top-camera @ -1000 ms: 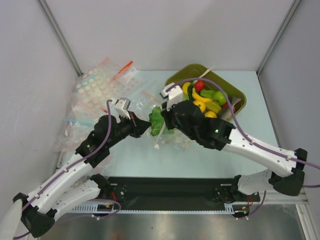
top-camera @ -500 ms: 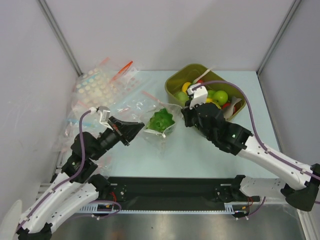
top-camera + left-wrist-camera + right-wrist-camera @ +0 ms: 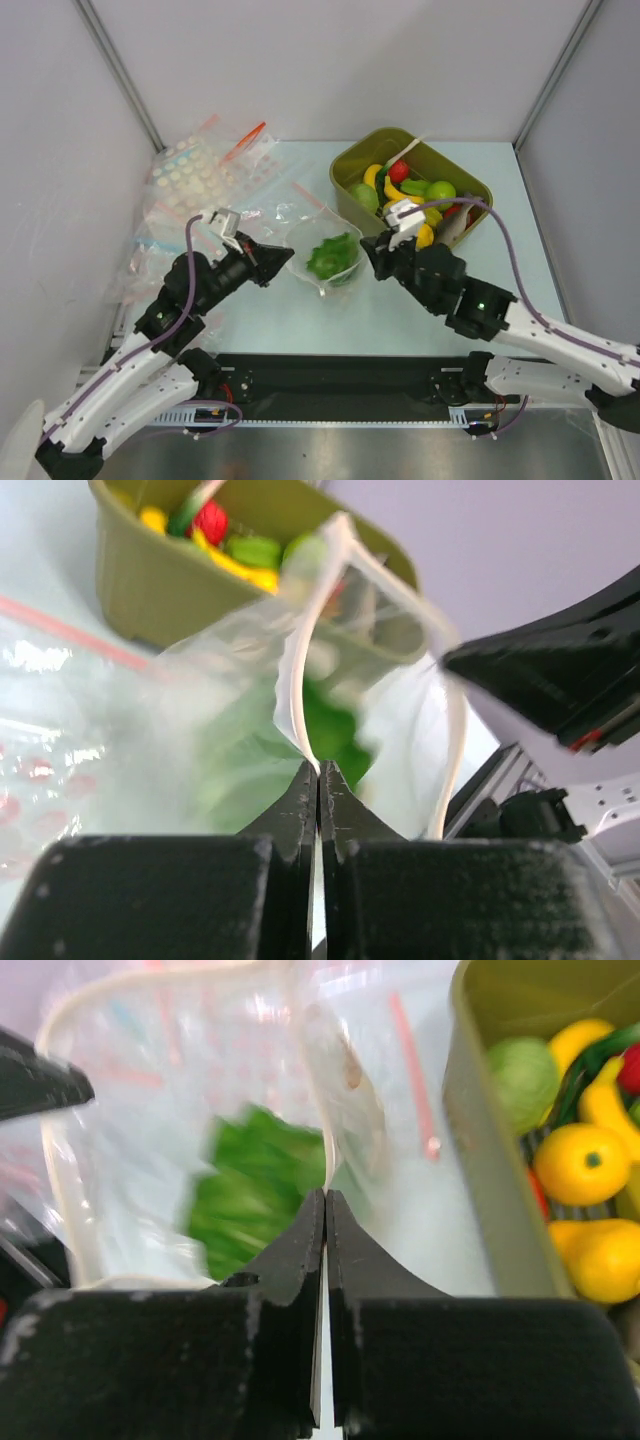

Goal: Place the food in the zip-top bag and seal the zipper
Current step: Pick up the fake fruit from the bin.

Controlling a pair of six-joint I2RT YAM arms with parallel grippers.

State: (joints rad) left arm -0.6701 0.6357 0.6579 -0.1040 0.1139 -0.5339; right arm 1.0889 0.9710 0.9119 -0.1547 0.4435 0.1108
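- The zip-top bag [image 3: 312, 232] hangs between the two arms at mid-table, mouth spread open and facing up. The lettuce [image 3: 332, 257] already sits inside it.
- Risk: each pinch takes only a thin bite of rim. A pull apart or a jerk could slip the film out of one pinch, collapsing the mouth and possibly tipping the lettuce out.
- Risk: with both arms occupied, nothing is free to fetch the second food piece. Letting go on one side would probably let the soft mouth fold shut.
- Risk: the zipper [image 3: 292, 680] bows in a loose curve. If the two strips meet misaligned, the seal may close only partway.
- Appearance: clear, limp, wrinkled film with glare. The rim is a pale colourless strip, the lettuce a ruffled bright-green blur through the wall.
- The left gripper [image 3: 284, 258] is clenched on the rim at the bag's left side, jaws together on the strip.
- The right gripper [image 3: 368, 247] is clenched on the opposite rim in the same way.
- An olive bin [image 3: 480, 1160] stands just beyond the bag. A round yellow fruit [image 3: 580, 1163] lies in it among other toy produce, probably the piece left to load.
- A heap of other bags [image 3: 195, 180] lies at the far left, reaching right up to the held bag.
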